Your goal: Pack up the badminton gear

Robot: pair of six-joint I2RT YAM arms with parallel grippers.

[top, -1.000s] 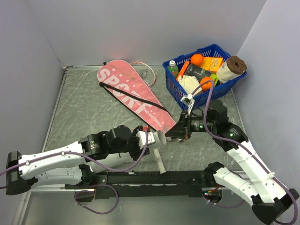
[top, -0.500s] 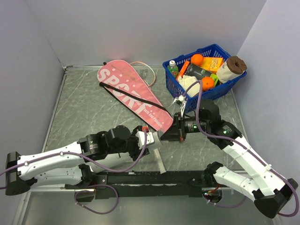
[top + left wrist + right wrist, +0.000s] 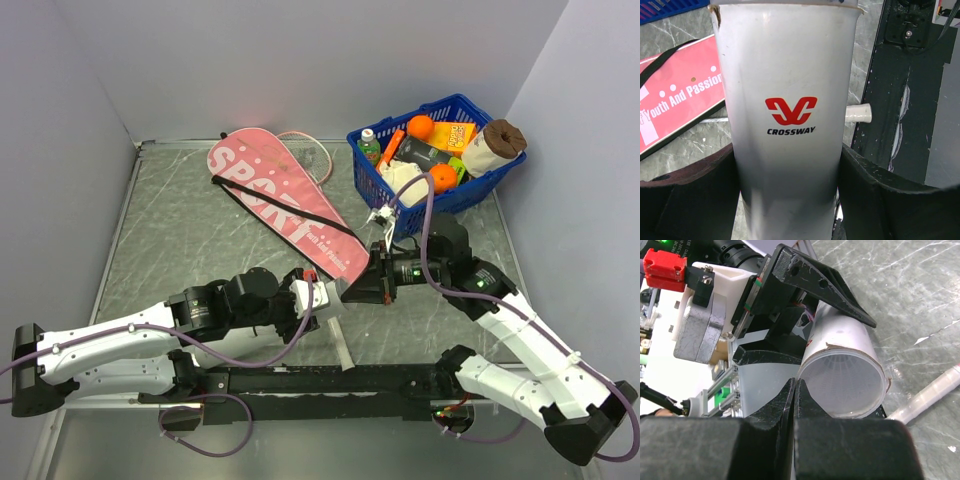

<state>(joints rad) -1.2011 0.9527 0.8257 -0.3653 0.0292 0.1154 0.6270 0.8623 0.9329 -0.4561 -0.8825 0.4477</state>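
Near the front middle of the table [image 3: 170, 230], the left gripper [image 3: 318, 298] grips the white tube [image 3: 790, 125] across its body, its jaws spread wide around it. The right gripper [image 3: 795, 386] is shut with nothing visible between its fingers, and its tips sit at the tube's open mouth. Something ribbed and white inside may be the shuttlecock [image 3: 842, 374], so loading looks nearly done. Next, the tube probably needs carrying to the pink bag [image 3: 280, 205] just beyond.

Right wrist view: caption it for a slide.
Shut right gripper at the mouth of the white tube held by the left gripper.
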